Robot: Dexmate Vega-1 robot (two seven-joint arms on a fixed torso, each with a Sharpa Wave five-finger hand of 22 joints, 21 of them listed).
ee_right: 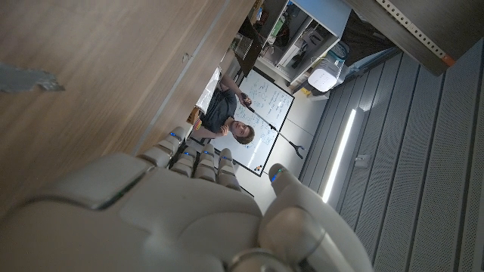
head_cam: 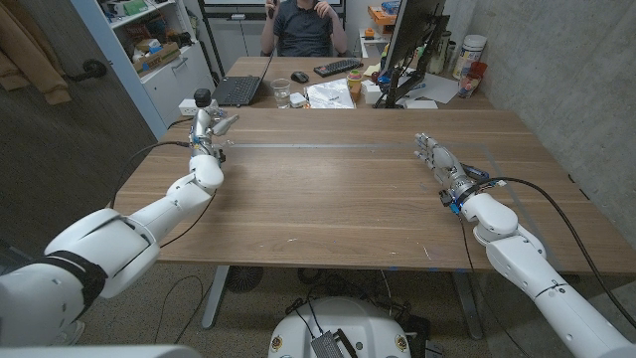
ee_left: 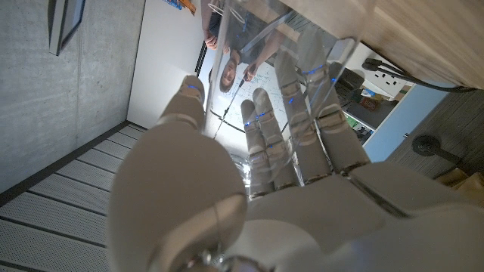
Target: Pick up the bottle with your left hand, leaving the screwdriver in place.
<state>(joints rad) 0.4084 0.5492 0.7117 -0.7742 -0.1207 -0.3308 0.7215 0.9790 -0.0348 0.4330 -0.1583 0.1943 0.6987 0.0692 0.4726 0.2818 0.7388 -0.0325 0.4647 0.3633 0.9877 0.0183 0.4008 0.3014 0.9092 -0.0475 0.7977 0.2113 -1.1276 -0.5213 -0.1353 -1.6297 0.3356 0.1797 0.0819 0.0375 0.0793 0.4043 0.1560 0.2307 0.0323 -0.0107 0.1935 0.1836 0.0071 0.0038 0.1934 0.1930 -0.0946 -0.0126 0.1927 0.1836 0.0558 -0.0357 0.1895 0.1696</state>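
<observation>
**A:** How were the fingers of the left hand (head_cam: 206, 136) set?

**B:** They were wrapped around the clear plastic bottle. In the left wrist view the fingers (ee_left: 266, 143) curled against the bottle's transparent wall (ee_left: 318, 53), with the thumb on the other side. The hand grasped it near the table's far left corner. I couldn't tell whether its base touched the wood.

**A:** And the arm behind it?

**B:** The white left arm (head_cam: 149, 219) reached in from the lower left, across the table's left edge, wrist raised.

**A:** The right hand (head_cam: 438, 160)?

**B:** It held nothing. Its fingers stretched forward, fairly straight and close together, over the right part of the brown wooden table (head_cam: 328, 189); the right wrist view showed the hand's palm (ee_right: 151, 211) beside the wood. I couldn't tell whether it touched the top.

**A:** What else stood around?

**B:** Behind the table, a second desk carried a black laptop (head_cam: 238, 89), a black keyboard (head_cam: 338, 68), a glass (head_cam: 281, 92) and a dark monitor (head_cam: 409, 40). A person in a dark shirt (head_cam: 303, 25) sat beyond it. Nothing stood between the two hands.
</observation>
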